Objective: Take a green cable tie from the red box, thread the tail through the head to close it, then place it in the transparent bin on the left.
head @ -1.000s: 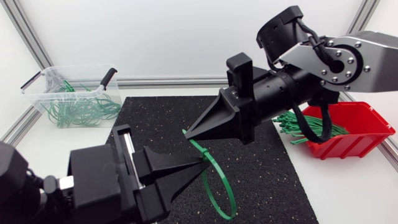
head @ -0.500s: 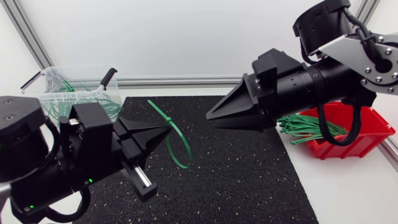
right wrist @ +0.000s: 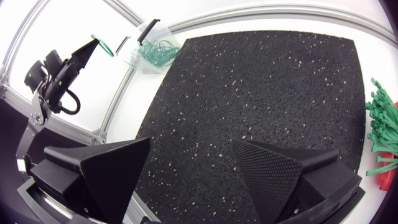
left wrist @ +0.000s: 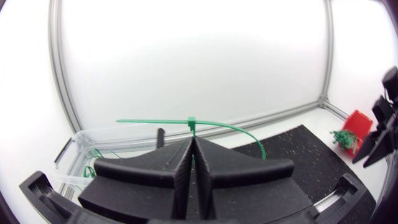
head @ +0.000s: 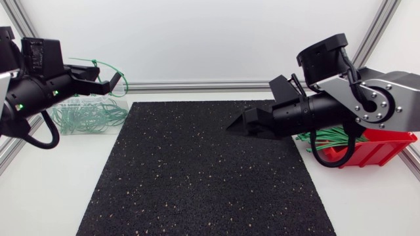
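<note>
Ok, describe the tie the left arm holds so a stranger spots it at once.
Find the clear bin at the table's far left. The left claw hangs above it, shut on one looped green tie. Unlike the ties piled in the bin, this one is up in the air.

White table point(head: 46, 196), metal rail point(head: 197, 86) along its back edge. Black speckled mat point(head: 203, 177) lies flat mid-table. Clear bin point(head: 88, 117) sits on the table by the mat's far left corner. Red box point(head: 377, 147) sits just beside the mat's right edge.
</note>
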`<action>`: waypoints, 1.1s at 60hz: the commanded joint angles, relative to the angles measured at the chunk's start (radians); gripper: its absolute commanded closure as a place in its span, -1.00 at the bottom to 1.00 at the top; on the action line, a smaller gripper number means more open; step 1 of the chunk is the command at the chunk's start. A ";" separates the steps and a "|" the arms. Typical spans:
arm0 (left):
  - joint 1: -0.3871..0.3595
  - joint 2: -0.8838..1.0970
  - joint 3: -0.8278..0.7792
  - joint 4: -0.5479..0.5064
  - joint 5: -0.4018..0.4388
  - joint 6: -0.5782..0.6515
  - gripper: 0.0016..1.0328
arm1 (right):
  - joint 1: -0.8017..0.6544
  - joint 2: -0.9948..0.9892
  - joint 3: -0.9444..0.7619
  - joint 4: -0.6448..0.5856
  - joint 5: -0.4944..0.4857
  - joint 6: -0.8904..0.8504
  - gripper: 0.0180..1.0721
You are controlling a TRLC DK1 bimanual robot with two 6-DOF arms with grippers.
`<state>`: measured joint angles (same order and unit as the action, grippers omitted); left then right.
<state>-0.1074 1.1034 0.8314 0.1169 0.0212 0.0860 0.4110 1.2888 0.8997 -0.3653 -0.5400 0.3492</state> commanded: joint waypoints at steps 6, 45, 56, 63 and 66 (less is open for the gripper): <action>0.146 0.190 0.212 0.009 -0.049 -0.038 0.92 | 0.006 -0.086 -0.081 0.046 0.092 -0.056 -0.91; 0.245 0.566 0.483 -0.240 -0.256 -0.071 -0.95 | -0.047 -0.286 -0.206 0.012 0.239 -0.176 -0.91; 0.226 0.421 0.370 -0.250 -0.259 -0.068 -0.94 | -0.187 -0.318 -0.225 0.020 0.236 -0.227 -0.91; 0.202 0.294 0.255 -0.250 -0.259 -0.066 -0.94 | -0.282 -0.359 -0.251 0.040 0.235 -0.271 -0.91; 0.187 0.240 0.204 -0.247 -0.259 -0.065 -0.94 | -0.310 -0.375 -0.266 0.046 0.236 -0.291 -0.91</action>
<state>0.0986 1.4246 1.1210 -0.1265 -0.2272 0.0261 0.1474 0.9459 0.6796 -0.3321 -0.3088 0.1066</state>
